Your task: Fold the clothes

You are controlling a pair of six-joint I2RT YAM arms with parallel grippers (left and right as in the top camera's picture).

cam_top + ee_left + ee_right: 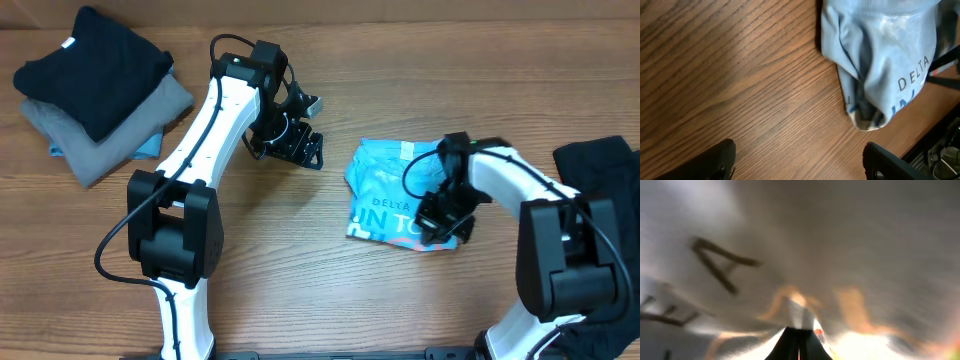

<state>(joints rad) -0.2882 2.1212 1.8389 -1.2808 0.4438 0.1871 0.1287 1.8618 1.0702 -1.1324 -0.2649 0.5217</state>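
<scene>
The light sky-blue T-shirt (385, 190) lies bunched into a small folded packet right of the table's middle, dark "DELTA" print facing up. My right gripper (445, 225) sits on its lower right corner. In the right wrist view the fingers (799, 340) are pressed together with a pinch of the shirt's cloth (840, 240) between them. My left gripper (300, 145) hovers over bare wood left of the shirt, open and holding nothing. Its wrist view shows the shirt (880, 60) at the upper right and wide-set fingertips (722, 160) at the bottom.
A stack of folded clothes lies at the back left, a black garment (95, 65) on top of a grey one (110, 140). Another black garment (600, 165) lies at the right edge behind my right arm.
</scene>
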